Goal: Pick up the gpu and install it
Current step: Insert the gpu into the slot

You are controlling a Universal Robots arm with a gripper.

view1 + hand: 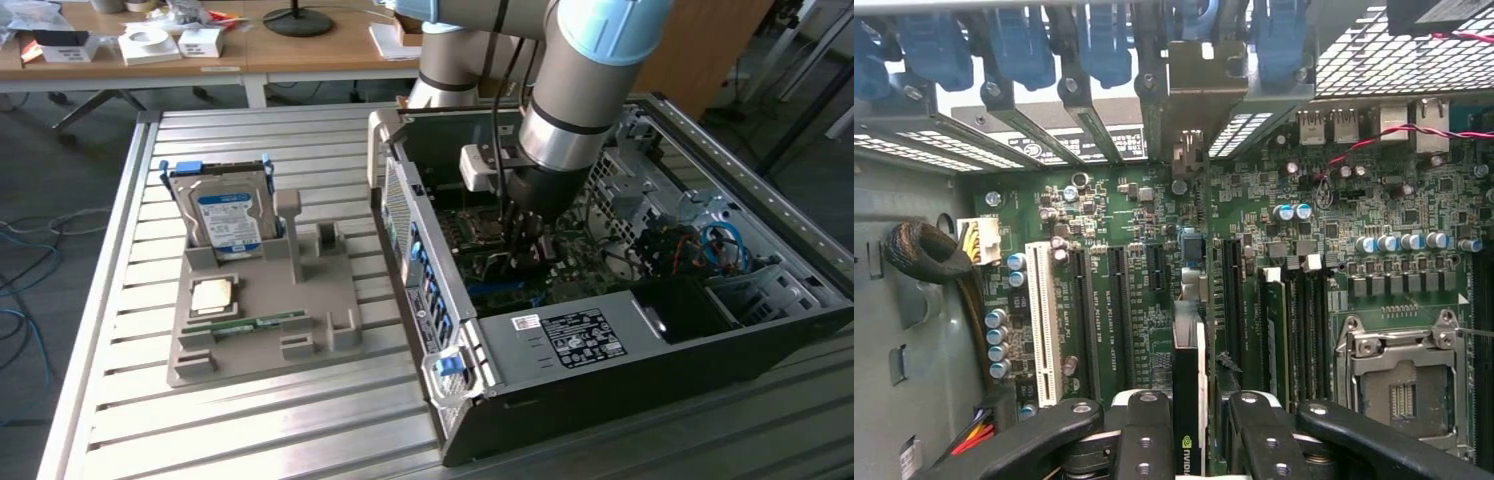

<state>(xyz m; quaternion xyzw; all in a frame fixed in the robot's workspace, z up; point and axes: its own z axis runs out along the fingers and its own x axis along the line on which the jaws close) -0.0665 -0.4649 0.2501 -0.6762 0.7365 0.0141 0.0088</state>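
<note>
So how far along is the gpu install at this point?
Pickup looks done: the thin dark gpu card, edge-on with its pale silver bracket toward the case's rear slots, sits clamped in the black gripper. In hand: the arm holds it inside the open black computer case, over the green motherboard. Left: whether it is seated, which cannot be told.

Exterior cam sits high and off to one side, angled down at my slatted table [267, 420] and the open computer case [641, 330] from mid range. Wrist cam looks straight down into the case, close over the motherboard [1154, 260]. Both views share that board [514, 270].
</note>
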